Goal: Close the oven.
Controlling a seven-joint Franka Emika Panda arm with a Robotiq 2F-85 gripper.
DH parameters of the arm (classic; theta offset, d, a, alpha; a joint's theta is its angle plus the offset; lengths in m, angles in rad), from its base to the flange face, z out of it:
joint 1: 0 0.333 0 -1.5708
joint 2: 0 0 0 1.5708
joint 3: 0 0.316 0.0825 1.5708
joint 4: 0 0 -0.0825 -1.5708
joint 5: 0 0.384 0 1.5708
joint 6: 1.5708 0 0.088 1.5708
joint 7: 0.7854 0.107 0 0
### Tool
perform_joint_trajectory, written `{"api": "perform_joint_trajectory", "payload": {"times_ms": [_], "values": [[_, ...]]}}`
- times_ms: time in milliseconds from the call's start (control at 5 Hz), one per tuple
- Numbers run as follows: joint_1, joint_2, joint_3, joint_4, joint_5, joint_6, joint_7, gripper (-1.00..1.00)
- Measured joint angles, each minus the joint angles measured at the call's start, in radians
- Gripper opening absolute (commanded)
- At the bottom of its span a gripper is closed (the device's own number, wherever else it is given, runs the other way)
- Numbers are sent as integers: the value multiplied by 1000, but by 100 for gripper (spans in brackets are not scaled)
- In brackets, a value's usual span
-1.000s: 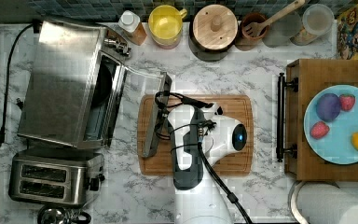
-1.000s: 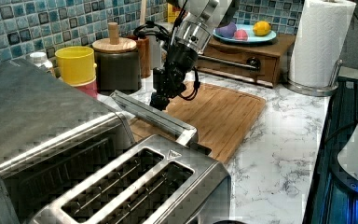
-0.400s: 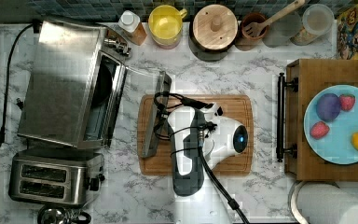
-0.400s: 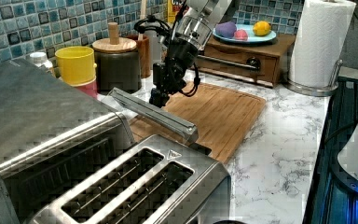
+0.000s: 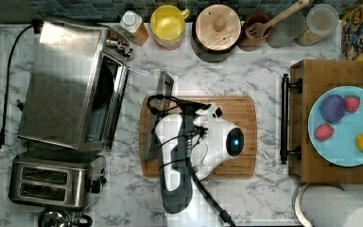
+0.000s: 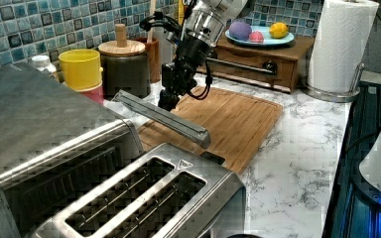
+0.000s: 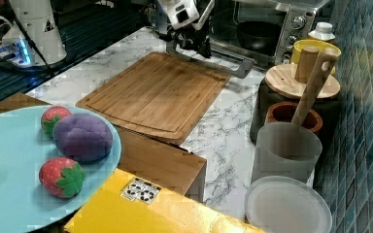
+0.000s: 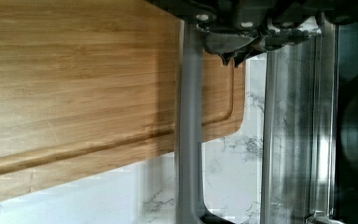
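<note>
The oven (image 5: 64,80) stands at the top view's left with its glass door (image 5: 149,118) partly raised. Its metal bar handle (image 6: 163,118) hangs over the edge of a wooden cutting board (image 5: 231,113). My gripper (image 6: 171,96) is at the far half of that handle, touching it. In the wrist view the handle (image 8: 189,116) runs right beside my fingertips (image 8: 228,46), which look pressed together with nothing between them. The right view shows the gripper (image 7: 194,46) at the handle (image 7: 223,63), in front of the dark oven cavity (image 7: 257,34).
A two-slot toaster (image 5: 54,182) sits beside the oven. Along the tiled wall stand a bottle (image 5: 132,26), a yellow mug (image 5: 168,23), a lidded jar (image 5: 217,28) and a utensil cup (image 5: 257,28). A wooden box (image 5: 302,118) holds a plate of toy fruit (image 5: 345,127).
My gripper has moved mainly upward, with only a little level movement. The door handle has risen slightly with it.
</note>
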Motion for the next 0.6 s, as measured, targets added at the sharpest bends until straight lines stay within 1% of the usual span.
{"api": "perform_joint_trajectory", "payload": {"times_ms": [200,400,600], "values": [[5,-48,23,4,-55,3,117,-100],[11,-86,51,16,-250,0,253,-100],[18,-93,96,66,-573,-22,576,-100]]}}
